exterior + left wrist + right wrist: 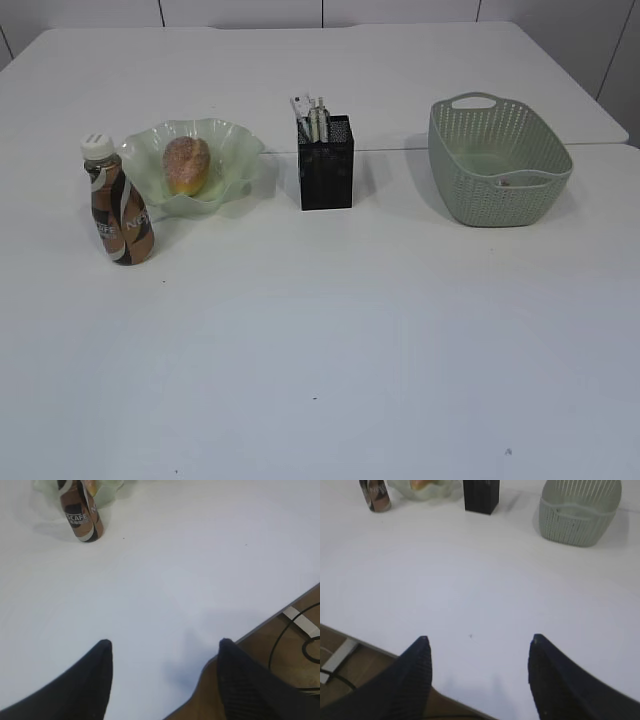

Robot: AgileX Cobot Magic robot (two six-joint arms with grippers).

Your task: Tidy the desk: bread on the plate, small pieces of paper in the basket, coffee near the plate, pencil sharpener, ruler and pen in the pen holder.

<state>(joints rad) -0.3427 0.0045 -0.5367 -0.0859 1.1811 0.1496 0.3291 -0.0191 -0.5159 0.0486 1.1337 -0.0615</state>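
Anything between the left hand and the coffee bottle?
Nothing visible. The left hand is open and empty near the table's front edge; only bare white table lies between it and the coffee bottle, standing upright beside the plate.

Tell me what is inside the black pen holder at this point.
Several pen-like items and a white piece stick out of the pen holder top. Its mesh walls hide the rest, so the ruler and pencil sharpener cannot be confirmed.
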